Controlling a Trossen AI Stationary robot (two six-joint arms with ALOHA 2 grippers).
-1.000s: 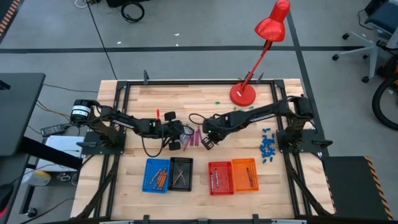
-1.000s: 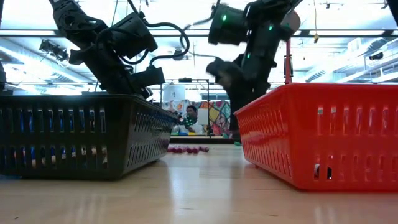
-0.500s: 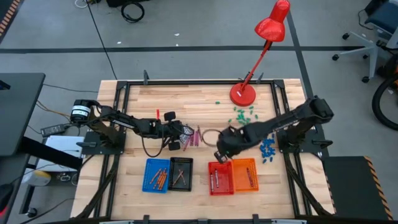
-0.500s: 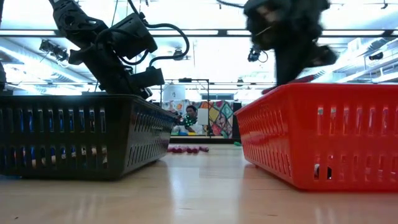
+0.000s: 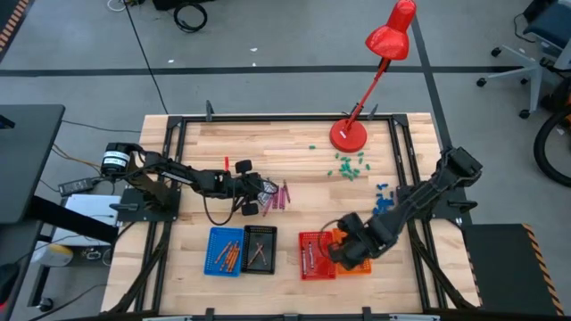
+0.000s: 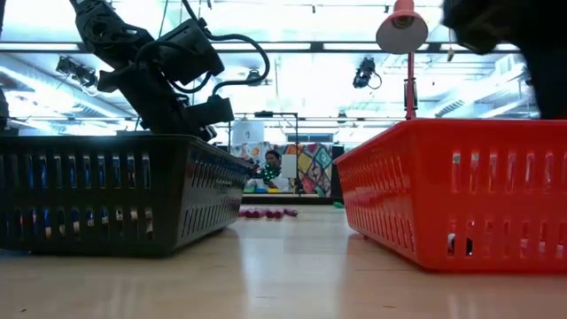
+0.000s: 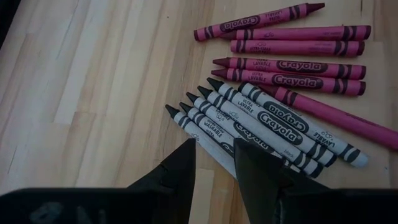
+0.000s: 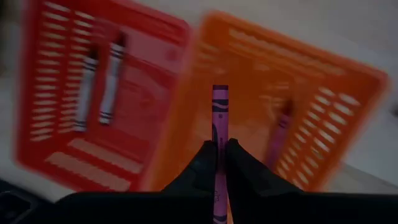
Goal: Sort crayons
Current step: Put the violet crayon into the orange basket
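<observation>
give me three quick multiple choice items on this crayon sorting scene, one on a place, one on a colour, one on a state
1. The right gripper hangs over which bin?
A. blue bin
B. orange bin
C. black bin

2. What colour is the crayon it holds?
A. magenta
B. grey
C. green

3. How do the left gripper's jaws stand?
A. shut on a magenta crayon
B. apart over the grey crayons
C. out of view

Key: 1 B, the right wrist view shows the orange bin below the jaws; 2 A, a magenta stick sits between the jaws; 3 B, a gap shows between them.

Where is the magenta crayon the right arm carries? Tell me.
The magenta crayon is pinched in the right pincer, above the orange basket at the table's front right, beside the red basket.
</observation>
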